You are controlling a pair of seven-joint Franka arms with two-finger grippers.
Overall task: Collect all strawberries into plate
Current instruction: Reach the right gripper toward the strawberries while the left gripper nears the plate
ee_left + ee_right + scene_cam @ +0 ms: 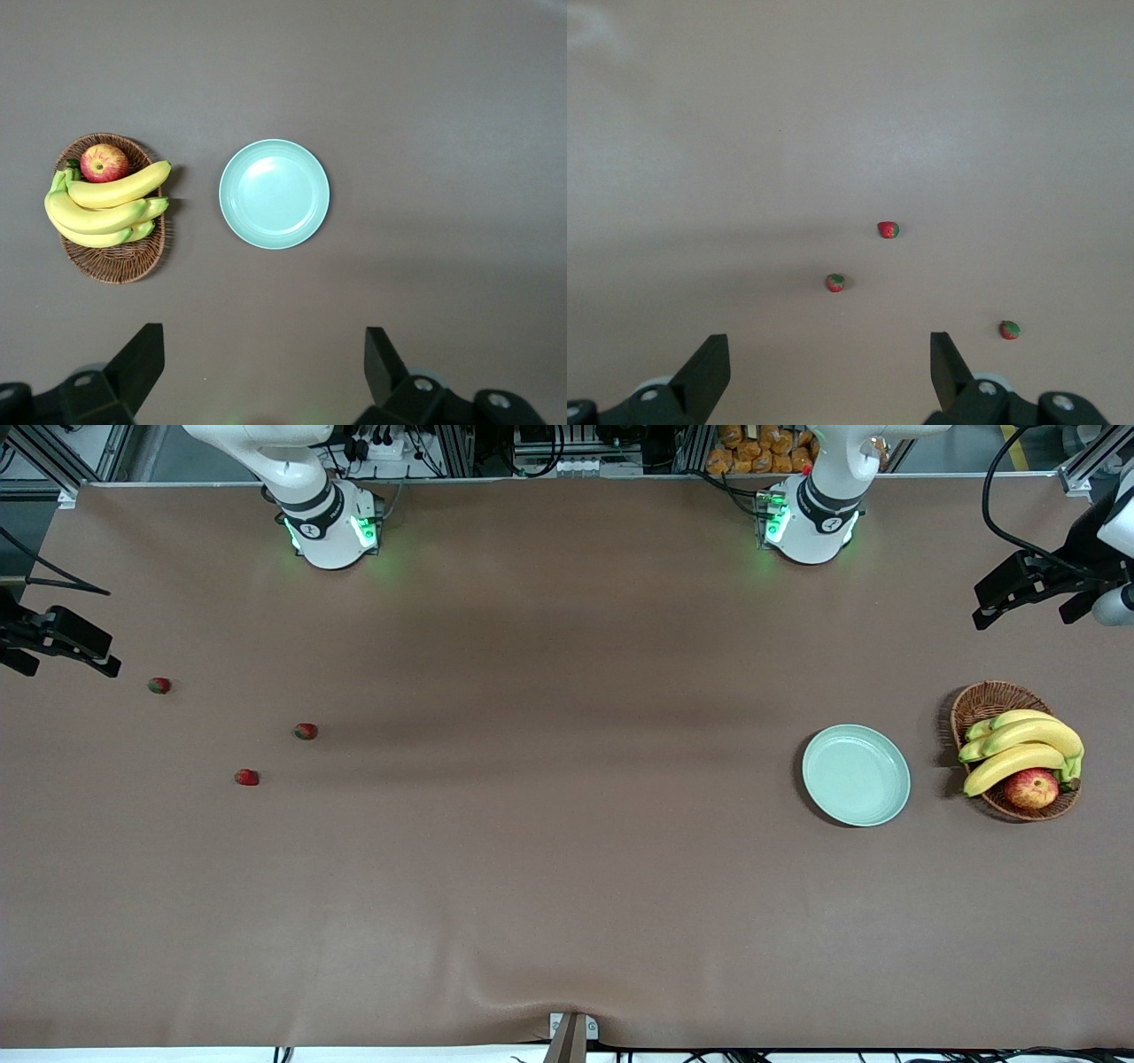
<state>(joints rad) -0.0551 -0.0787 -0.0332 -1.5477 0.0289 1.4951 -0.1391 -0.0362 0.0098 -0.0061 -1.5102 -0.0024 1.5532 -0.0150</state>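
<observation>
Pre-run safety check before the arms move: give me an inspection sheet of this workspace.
Surface: brown table, a wrinkle at the edge nearest the front camera.
Job's things: three strawberries loose toward the right arm's end; plate bare, toward the left arm's end.
Clutter: basket beside the plate, holding bananas and an apple.
Grippers: left gripper up over the table by the plate and basket, jaws open, holding nothing; right gripper up over the table by the strawberries, jaws open, holding nothing.
Cables: black cable looping to the left arm.
Surroundings: metal frames and equipment along the arms' bases.
</observation>
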